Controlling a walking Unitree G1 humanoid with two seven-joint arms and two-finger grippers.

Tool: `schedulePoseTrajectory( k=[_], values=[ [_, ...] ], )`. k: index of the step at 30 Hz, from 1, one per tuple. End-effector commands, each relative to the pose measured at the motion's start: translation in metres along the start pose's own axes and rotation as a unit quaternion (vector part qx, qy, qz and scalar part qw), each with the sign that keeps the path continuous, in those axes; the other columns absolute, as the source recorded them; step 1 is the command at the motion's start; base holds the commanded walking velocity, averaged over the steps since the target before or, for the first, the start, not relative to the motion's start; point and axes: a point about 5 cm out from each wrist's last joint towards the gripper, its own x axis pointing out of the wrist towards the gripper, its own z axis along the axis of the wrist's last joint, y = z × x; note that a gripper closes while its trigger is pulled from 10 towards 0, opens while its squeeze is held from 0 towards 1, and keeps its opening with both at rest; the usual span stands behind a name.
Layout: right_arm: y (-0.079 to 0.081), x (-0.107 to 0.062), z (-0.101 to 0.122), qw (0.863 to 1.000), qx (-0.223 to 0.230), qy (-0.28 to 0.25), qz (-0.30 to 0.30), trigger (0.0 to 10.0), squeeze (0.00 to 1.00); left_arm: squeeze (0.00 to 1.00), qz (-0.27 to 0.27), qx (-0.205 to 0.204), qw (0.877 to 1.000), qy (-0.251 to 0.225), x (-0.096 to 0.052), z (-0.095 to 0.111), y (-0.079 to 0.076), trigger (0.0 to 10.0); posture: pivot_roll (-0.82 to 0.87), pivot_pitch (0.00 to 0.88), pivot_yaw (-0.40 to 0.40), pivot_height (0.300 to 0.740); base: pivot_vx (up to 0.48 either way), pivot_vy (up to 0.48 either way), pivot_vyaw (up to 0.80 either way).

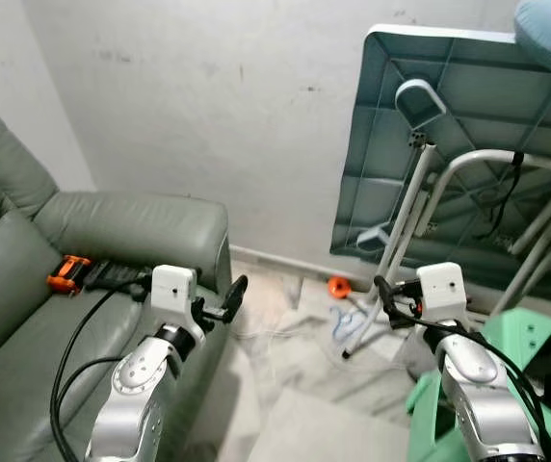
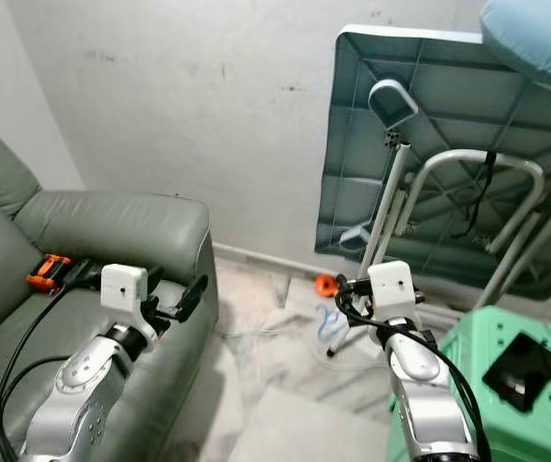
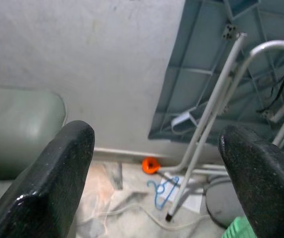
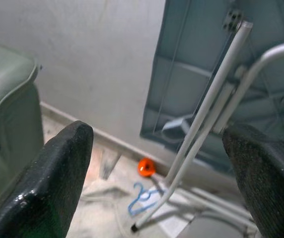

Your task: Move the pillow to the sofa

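The grey-green sofa (image 1: 25,289) carries an orange-and-black tool (image 1: 68,273); the floor (image 1: 295,385) holds an orange ball (image 1: 338,286) and blue hanger (image 1: 343,322).

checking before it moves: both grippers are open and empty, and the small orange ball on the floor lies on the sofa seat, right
Not quite. Both the left gripper and the right gripper are open and empty, but the orange ball lies on the floor by the wall, beside the folded table's leg, as the left eye view shows, not on the sofa.

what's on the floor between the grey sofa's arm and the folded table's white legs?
Head views: small orange round object by the wall, blue clothes hanger and thin white cord on pale tiles.
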Motion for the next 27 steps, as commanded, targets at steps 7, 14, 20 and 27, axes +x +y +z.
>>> schedulePoseTrajectory(
  k=[7, 14, 20, 27],
  values=[
    [0.005, 0.002, 0.003, 1.000, 0.005, -0.007, 0.007, 10.0, 0.00, 0.00, 0.009, 0.011, 1.000, 0.001, -0.002, 0.003, 0.008, 10.0, -0.05, 0.000, -0.007, 0.740, 0.472, 0.000, -0.45],
    [0.005, 0.001, -0.004, 1.000, 0.004, 0.004, 0.007, 10.0, 0.00, 0.00, 0.016, 0.015, 1.000, 0.015, -0.002, -0.005, 0.015, 10.0, -0.05, 0.000, -0.008, 0.740, 0.368, 0.000, -0.13],
    [0.003, 0.000, -0.020, 1.000, 0.002, 0.030, 0.002, 10.0, 0.00, 0.00, 0.046, 0.034, 0.997, 0.056, -0.008, -0.024, 0.042, 10.0, -0.05, 0.000, -0.006, 0.740, 0.044, 0.000, 0.00],
    [-0.004, -0.008, -0.064, 0.994, 0.006, 0.109, -0.015, 10.0, 0.00, 0.00, 0.122, 0.033, 0.978, 0.163, -0.036, -0.075, 0.085, 10.0, -0.06, 0.000, 0.003, 0.740, 0.000, 0.000, 0.00]
  ],
)
